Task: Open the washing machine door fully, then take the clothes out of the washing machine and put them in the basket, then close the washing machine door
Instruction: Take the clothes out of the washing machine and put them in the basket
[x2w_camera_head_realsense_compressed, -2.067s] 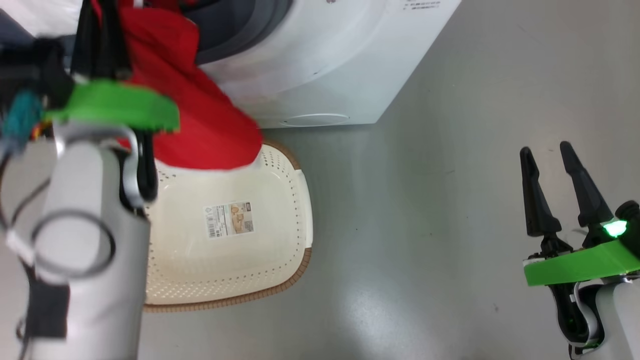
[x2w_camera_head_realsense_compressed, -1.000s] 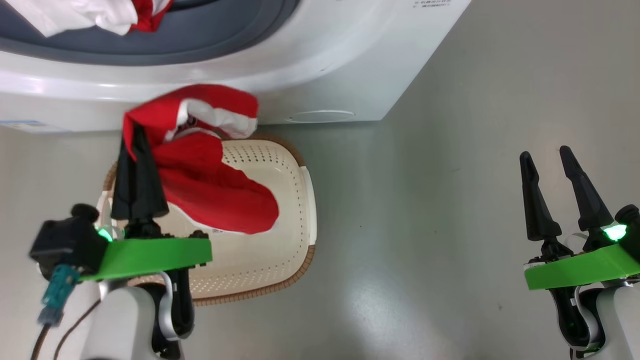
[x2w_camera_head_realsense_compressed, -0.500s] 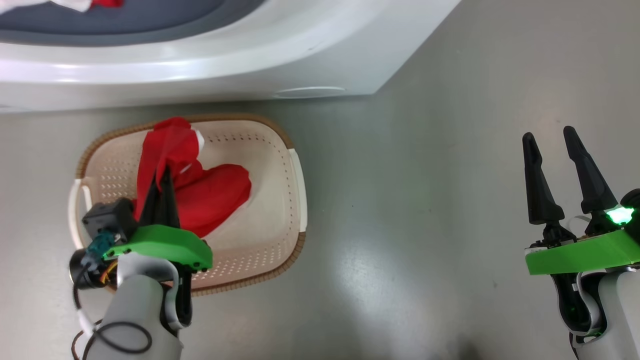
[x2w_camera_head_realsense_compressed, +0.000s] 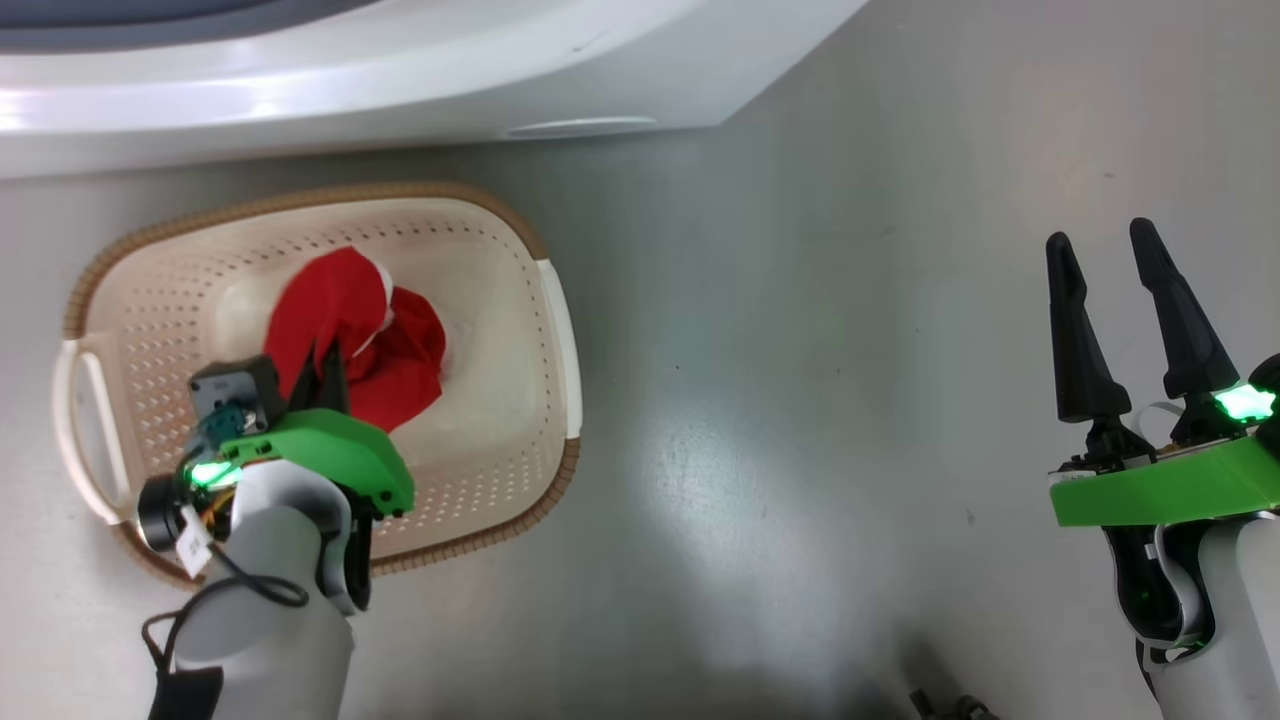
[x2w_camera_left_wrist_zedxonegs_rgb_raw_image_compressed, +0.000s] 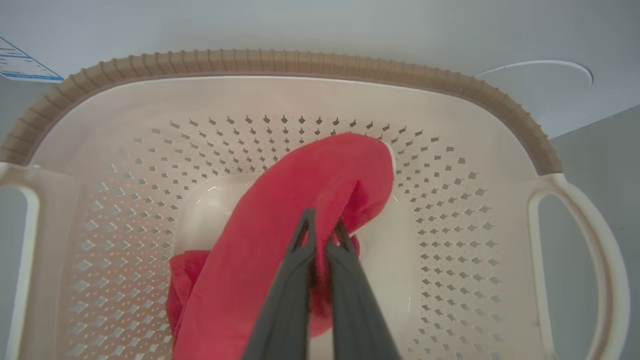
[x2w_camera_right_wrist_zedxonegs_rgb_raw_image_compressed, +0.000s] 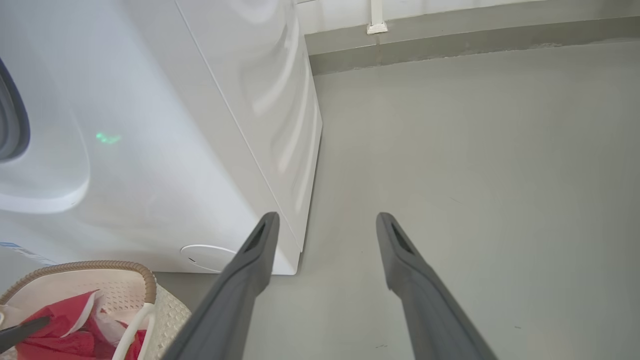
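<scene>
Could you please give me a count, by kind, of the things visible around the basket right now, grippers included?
1 washing machine
1 basket
1 red garment, lying in the basket
2 grippers: left gripper shut on the red garment, right gripper open and holding nothing
Total: 5

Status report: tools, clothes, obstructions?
Left tool shut on red garment, low inside basket. Right tool open, empty, above floor. Washing machine close behind basket.
</scene>
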